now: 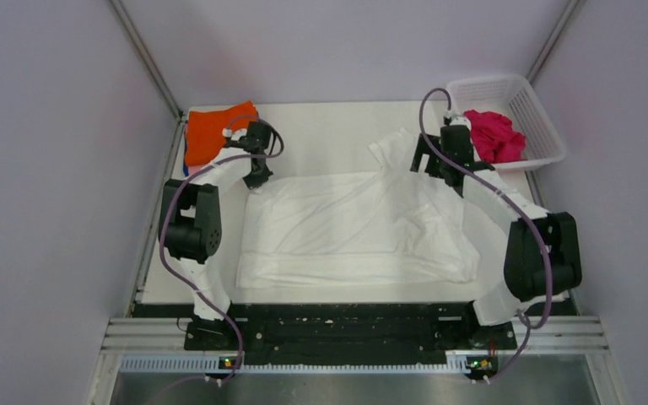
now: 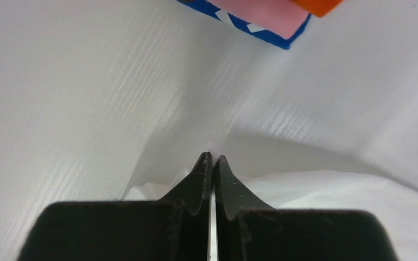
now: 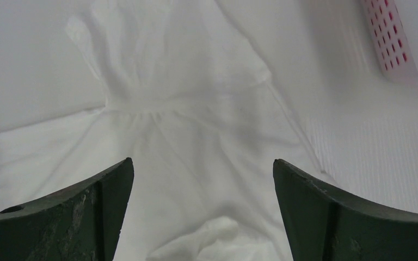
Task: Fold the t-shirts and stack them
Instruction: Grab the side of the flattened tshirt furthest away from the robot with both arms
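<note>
left end effector (image 2: 213,157) clenched at white t-shirt (image 1: 354,228) edge, right end effector (image 3: 202,161) released above

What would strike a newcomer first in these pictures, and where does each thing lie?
A white t-shirt lies spread and wrinkled across the middle of the table. An orange shirt lies folded at the far left corner, and a magenta shirt sits in the white basket at far right.

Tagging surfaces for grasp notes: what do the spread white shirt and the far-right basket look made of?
The white t-shirt looks like thin, matte, soft cloth, possibly cotton: it lies in soft wrinkles and bunched folds. The lattice basket looks like rigid moulded white plastic: even rows of holes, a stiff straight rim.
</note>
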Robot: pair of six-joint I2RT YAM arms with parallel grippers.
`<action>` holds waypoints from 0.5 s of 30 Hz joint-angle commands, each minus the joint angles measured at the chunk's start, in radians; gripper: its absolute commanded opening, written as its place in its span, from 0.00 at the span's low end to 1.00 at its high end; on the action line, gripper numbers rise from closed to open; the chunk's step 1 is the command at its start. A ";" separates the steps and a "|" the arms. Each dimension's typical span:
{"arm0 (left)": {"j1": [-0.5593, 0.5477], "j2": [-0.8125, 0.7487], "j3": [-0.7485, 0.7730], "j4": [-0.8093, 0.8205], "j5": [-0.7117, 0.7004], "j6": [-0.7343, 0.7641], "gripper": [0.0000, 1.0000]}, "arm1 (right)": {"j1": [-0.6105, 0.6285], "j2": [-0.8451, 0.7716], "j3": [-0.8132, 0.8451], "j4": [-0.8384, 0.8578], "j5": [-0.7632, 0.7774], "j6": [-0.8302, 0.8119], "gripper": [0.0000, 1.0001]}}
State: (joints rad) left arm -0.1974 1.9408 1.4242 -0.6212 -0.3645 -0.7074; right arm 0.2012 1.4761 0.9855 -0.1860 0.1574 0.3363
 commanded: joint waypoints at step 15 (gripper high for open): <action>-0.048 -0.154 -0.064 0.008 -0.014 -0.012 0.00 | 0.079 0.935 1.155 -0.194 0.104 -0.154 0.89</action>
State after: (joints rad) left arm -0.2379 1.8542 1.3750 -0.6250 -0.3752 -0.7124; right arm 0.2626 2.2841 1.9205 -0.2905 0.1978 0.2424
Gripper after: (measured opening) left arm 0.022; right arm 0.897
